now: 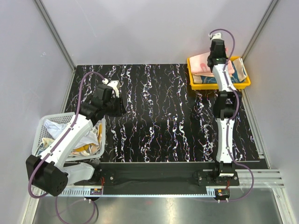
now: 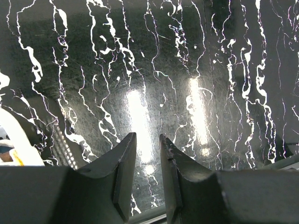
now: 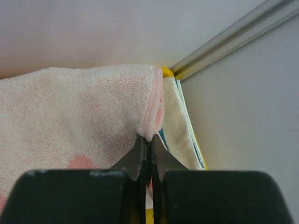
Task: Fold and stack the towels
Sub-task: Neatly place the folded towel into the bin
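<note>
Over at the far right corner, the right gripper [image 3: 148,140] reaches into the yellow tray [image 1: 205,86], its jaws pinched tight on the edge of a pink towel [image 3: 70,112]. That towel lies on top of a beige towel [image 3: 175,126] in the tray. The left gripper [image 2: 147,140] hangs over the bare black marbled counter [image 1: 159,116], its jaws a little apart with nothing between them. Just beside the left arm sits a white basket [image 1: 51,116] with more crumpled towels [image 1: 86,148] heaped inside.
</note>
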Controlling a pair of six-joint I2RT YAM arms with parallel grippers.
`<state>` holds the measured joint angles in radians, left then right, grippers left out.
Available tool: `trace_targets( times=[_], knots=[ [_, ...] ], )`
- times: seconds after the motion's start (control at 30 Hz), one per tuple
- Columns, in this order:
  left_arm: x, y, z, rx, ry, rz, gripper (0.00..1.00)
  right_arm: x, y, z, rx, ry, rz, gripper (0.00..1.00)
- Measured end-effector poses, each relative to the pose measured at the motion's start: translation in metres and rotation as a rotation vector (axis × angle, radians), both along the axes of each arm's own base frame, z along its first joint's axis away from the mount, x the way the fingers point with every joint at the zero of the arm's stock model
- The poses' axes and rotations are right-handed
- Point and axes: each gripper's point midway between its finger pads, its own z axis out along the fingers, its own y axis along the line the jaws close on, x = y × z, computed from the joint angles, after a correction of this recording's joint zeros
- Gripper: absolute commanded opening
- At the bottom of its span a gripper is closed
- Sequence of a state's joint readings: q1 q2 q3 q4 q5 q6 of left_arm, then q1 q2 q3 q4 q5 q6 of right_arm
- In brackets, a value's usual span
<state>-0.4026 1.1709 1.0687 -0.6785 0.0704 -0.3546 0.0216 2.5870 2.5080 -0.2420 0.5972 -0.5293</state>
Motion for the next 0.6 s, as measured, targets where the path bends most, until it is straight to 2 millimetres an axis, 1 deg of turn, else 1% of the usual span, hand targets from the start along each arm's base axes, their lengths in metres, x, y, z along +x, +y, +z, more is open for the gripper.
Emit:
trace_targets(
  times=[0.03, 0.07, 0.1, 0.2, 0.23, 0.27, 0.33, 0.4, 0.5, 0.6],
  knots=[
    [0.0, 0.0, -0.001, -0.001, 0.003, -0.001, 0.31, -0.001, -0.009, -0.003, 0.026, -0.003, -0.005, 0.07],
    [0.0, 0.0, -0.001, -0.002, 0.005, -0.002, 0.31, -0.002, -0.019, -0.007, 0.052, -0.006, -0.012, 0.15],
    [0.0, 0.0, -0.002, -0.002, 0.007, -0.002, 0.31, -0.003, -0.029, -0.011, 0.075, -0.008, -0.022, 0.33],
    [0.001, 0.0, -0.004, 0.0, 0.012, -0.002, 0.31, -0.009, -0.057, -0.027, 0.137, -0.006, -0.06, 0.68],
    [0.0, 0.0, -0.004, 0.001, 0.014, -0.002, 0.31, -0.012, -0.064, -0.033, 0.154, 0.001, -0.072, 0.84],
    [0.0, 0.0, -0.006, 0.003, 0.017, -0.001, 0.31, -0.014, -0.068, -0.036, 0.172, 0.003, -0.077, 0.9],
    [0.0, 0.001, -0.008, 0.005, 0.023, 0.0, 0.31, -0.015, -0.068, -0.04, 0.208, 0.004, -0.078, 1.0],
    [0.0, 0.001, -0.01, 0.007, 0.029, 0.0, 0.31, -0.013, -0.06, -0.039, 0.241, -0.004, -0.066, 1.0],
    [0.0, 0.002, -0.011, 0.008, 0.032, 0.004, 0.31, -0.008, -0.041, -0.034, 0.312, -0.032, -0.036, 1.0],
    [0.002, 0.003, -0.011, 0.007, 0.032, 0.011, 0.31, -0.009, -0.024, -0.028, 0.395, -0.045, -0.016, 1.0]
  ],
)
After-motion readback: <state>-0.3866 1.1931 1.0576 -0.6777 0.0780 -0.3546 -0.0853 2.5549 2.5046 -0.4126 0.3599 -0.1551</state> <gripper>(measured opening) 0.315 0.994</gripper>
